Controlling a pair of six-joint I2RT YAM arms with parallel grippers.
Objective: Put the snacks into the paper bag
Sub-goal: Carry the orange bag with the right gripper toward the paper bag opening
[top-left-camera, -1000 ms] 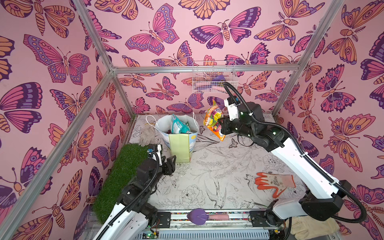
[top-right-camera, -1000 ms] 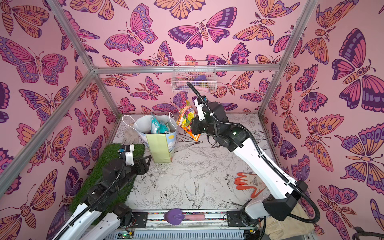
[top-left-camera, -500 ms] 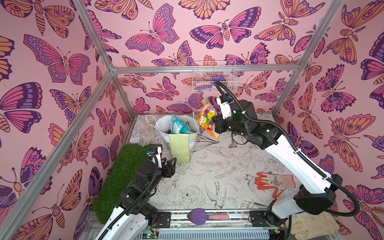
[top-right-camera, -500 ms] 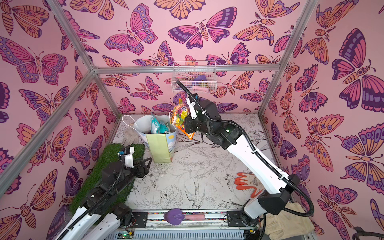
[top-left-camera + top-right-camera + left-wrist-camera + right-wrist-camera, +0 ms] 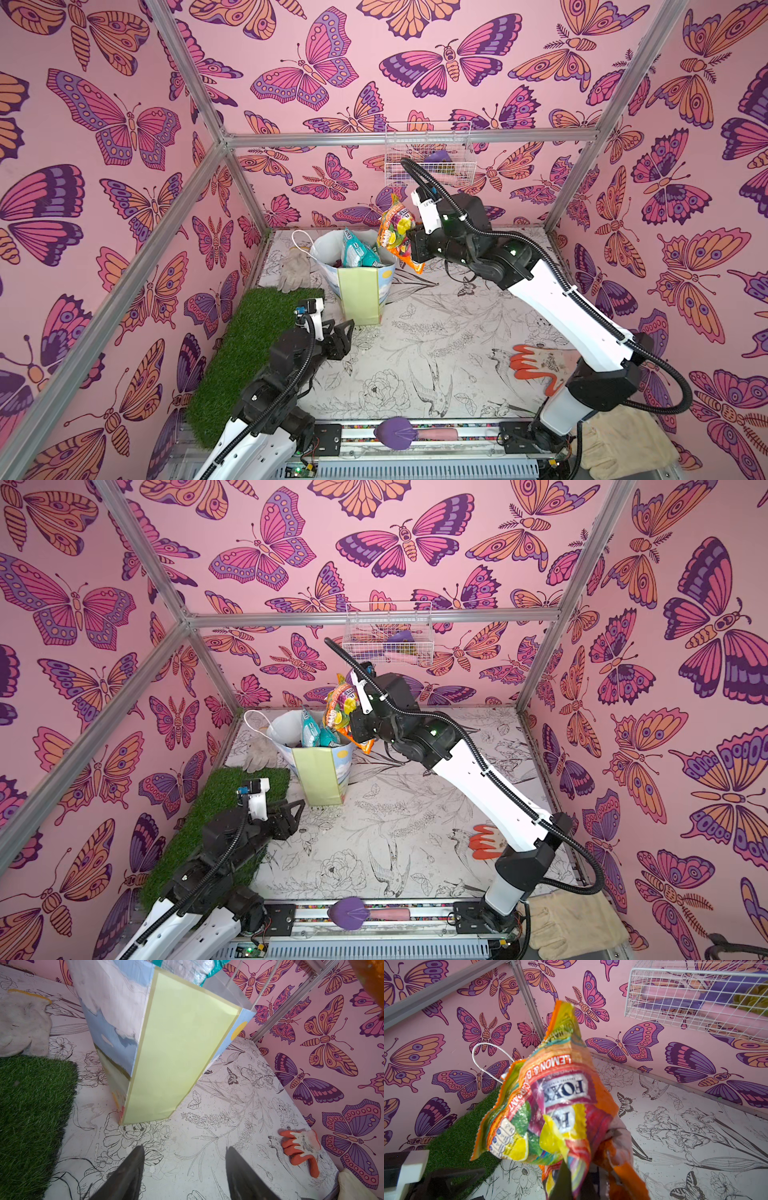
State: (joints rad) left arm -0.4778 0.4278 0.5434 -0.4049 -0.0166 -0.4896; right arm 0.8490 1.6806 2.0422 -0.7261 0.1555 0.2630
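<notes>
Right claw (image 5: pixel 411 249) clenched on Fox's bag (image 5: pixel 392 232), airborne just beside paper bag (image 5: pixel 360 291) rim; left claw (image 5: pixel 185 1148) released, empty; next: shift over the opening, then drop.

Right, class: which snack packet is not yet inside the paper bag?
The orange Fox's bag, pinched in the right gripper, in the air near the rim of the paper bag; the teal packets already stand inside it.

The Fox's bag (image 5: pixel 550 1105) is glossy, crinkled plastic; the paper bag (image 5: pixel 182 1043) is matt.
</notes>
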